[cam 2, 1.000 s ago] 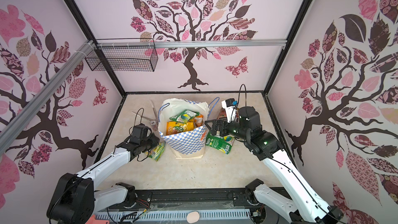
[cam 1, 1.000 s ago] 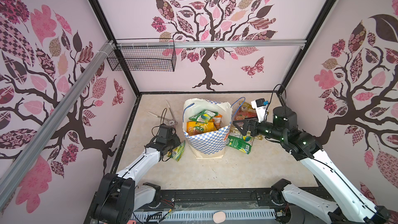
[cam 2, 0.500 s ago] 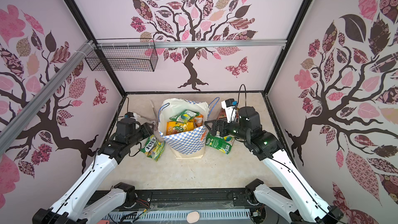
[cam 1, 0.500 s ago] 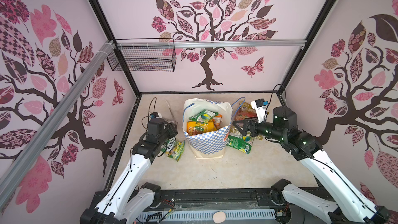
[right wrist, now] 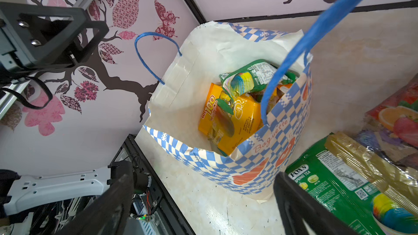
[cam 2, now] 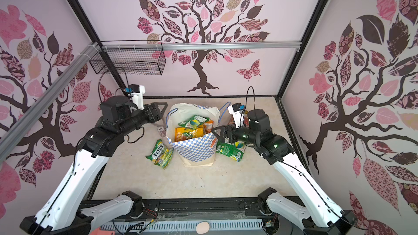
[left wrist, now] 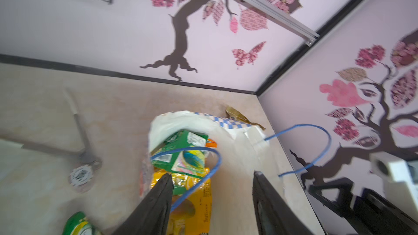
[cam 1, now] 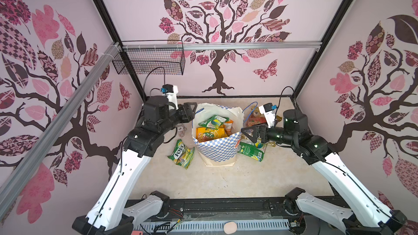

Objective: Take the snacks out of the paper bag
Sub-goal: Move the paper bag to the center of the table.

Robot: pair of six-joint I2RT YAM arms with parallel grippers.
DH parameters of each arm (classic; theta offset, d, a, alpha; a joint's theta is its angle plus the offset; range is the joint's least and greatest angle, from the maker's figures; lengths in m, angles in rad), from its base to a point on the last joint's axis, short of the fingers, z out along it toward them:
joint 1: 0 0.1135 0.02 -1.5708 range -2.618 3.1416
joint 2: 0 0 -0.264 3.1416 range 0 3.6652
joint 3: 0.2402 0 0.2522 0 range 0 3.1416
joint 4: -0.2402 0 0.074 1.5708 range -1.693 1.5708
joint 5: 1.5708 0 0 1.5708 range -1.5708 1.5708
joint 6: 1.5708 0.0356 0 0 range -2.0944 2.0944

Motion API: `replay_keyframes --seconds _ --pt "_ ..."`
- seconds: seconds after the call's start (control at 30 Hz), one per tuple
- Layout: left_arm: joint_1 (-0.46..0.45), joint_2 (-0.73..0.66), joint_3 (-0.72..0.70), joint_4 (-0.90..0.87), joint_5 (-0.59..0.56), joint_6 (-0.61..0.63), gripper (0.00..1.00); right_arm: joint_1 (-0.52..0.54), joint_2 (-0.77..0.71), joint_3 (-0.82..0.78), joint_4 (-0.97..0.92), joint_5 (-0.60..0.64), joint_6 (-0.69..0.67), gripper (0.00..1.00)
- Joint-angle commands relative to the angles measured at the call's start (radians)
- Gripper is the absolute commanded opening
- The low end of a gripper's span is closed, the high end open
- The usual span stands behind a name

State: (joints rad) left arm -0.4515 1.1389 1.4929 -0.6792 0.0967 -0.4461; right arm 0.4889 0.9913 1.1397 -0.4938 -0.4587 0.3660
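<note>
Top views first. The left gripper hangs raised just beside the upper rim of the paper bag, on the robot's left of it. Its jaws are parted and empty. The right gripper sits at the bag's opposite side, spread wide with nothing in it; whether a fingertip brushes the paper I cannot tell.

The bag stands upright mid-table. Three snacks show in its mouth: a green packet, a yellow-orange packet and an orange packet. Others lie outside: one FOX'S packet on the left and several heaped on the right.

Left wrist view: the left gripper's two black fingers stand moderately apart, gripping nothing. One of the bag's two blue handles loops close by a finger; contact cannot be judged. One pair of scissors, blurred, lies on the table with one round patterned disc at its end.

Right wrist view: the right gripper's fingers are at full spread and empty, and the bag stands beyond them. Beside its base lie the Spring Tea packet, a gold packet across it and a fruit-print packet behind.
</note>
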Motion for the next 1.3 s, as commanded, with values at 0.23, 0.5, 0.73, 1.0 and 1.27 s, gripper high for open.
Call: replay_keyframes --seconds 0.23,0.5,0.73,1.0,1.27 --pt "-0.274 0.311 0.360 -0.276 -0.098 0.233 0.63 0.004 0.023 0.063 -0.048 -0.064 -0.015 1.00" --pt "-0.313 0.529 0.440 -0.446 -0.148 0.267 0.63 0.004 0.015 0.065 -0.065 -0.052 -0.025 1.00" --pt "-0.313 0.590 0.363 -0.443 -0.162 0.268 0.63 0.004 0.019 0.069 -0.076 -0.052 -0.031 1.00" --pt "-0.291 0.620 0.257 -0.443 -0.111 0.271 0.63 0.004 0.019 0.079 -0.091 -0.049 -0.033 1.00" --pt "-0.246 0.674 0.181 -0.461 -0.051 0.308 0.64 0.004 0.010 0.067 -0.091 -0.051 -0.023 1.00"
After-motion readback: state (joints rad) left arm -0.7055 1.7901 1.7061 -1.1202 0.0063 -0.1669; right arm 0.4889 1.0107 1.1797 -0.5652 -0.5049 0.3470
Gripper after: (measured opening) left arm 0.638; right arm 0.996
